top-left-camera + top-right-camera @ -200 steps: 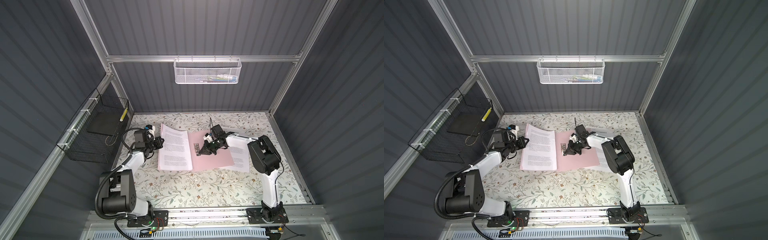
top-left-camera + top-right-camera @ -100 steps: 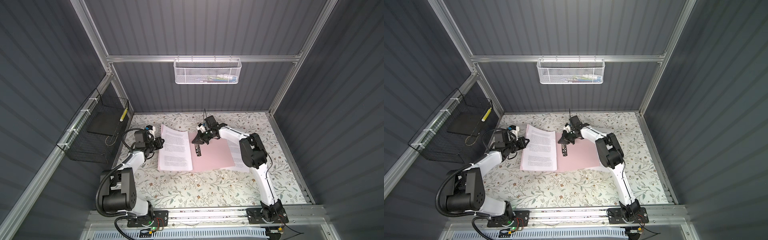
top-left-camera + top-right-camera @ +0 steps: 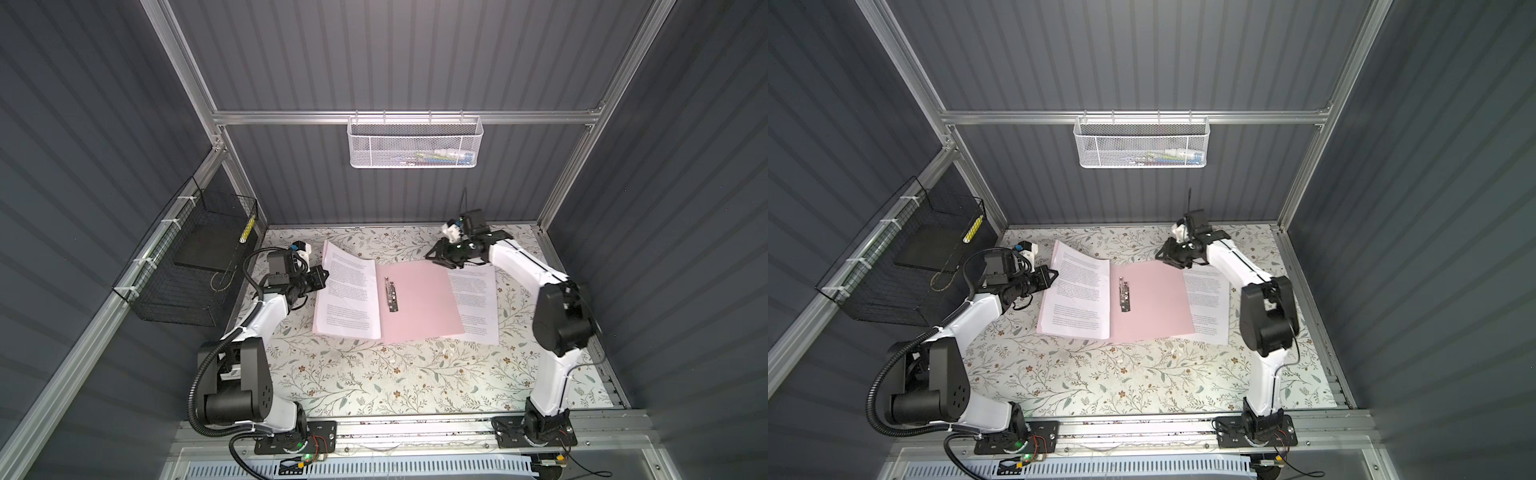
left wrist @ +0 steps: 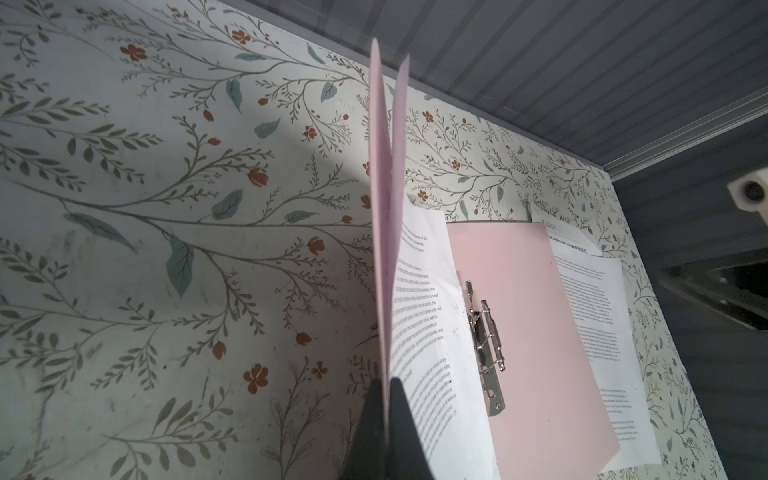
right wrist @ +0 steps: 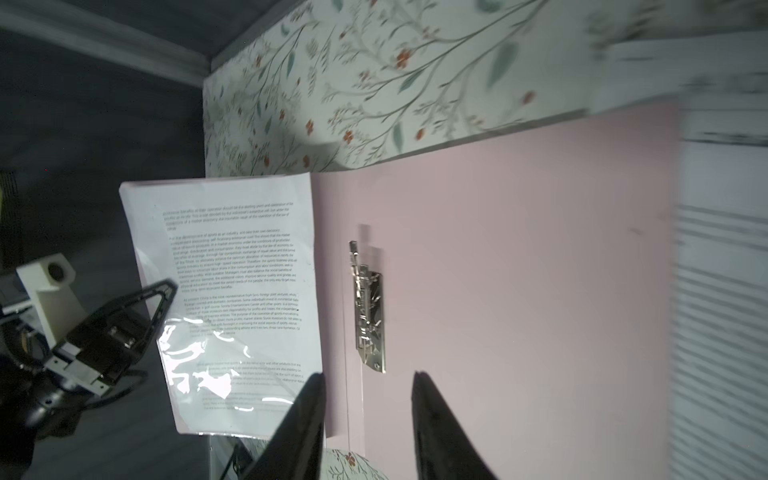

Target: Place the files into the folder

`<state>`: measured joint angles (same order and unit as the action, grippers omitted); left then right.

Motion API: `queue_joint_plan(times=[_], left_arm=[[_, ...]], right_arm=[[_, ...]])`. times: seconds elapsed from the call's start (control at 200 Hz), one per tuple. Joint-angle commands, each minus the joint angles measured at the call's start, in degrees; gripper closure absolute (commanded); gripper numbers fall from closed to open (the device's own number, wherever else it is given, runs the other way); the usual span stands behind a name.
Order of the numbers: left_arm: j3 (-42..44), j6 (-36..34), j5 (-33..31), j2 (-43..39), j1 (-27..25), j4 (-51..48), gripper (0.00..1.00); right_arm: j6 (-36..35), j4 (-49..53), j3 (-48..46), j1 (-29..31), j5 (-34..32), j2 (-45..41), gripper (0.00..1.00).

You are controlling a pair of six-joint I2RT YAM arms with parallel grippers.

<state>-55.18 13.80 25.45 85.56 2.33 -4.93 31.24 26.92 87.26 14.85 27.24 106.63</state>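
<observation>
Paper flanks the thin pale pink folder point(image 3: 419, 299), which we see open on the floral worktop point(image 3: 374, 374). The left gripper point(image 4: 384, 382) clamps its tilted-up left flap, which carries a printed white sheet point(image 3: 349, 291). The right flap partly covers more white printed sheets point(image 3: 476, 299). The right gripper point(image 3: 433, 257) hovers released near the folder's far right corner.

pink folder point(image 3: 419, 303) open, sheets point(image 3: 348, 291) on L flap

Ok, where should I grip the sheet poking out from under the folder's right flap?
Probably take the sheet by its right edge, coming from the right with the open right hand: that edge lies bare on the table; its left part sits under the folder.
</observation>
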Motion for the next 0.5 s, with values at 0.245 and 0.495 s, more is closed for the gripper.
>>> queue_joint_plan(times=[0.245, 0.495], left_arm=[[-6.03, -4.17, -3.98, -0.42, 0.22, -9.10, 1.00], [-4.87, -3.02, -1.93, 2.48, 0.22, -6.45, 1.00]], right_arm=[[0.38, -3.03, -28.80, -14.63, -17.57, -19.32, 0.41], [0.66, -6.41, -32.68, -19.11, -19.24, -16.07, 0.37]])
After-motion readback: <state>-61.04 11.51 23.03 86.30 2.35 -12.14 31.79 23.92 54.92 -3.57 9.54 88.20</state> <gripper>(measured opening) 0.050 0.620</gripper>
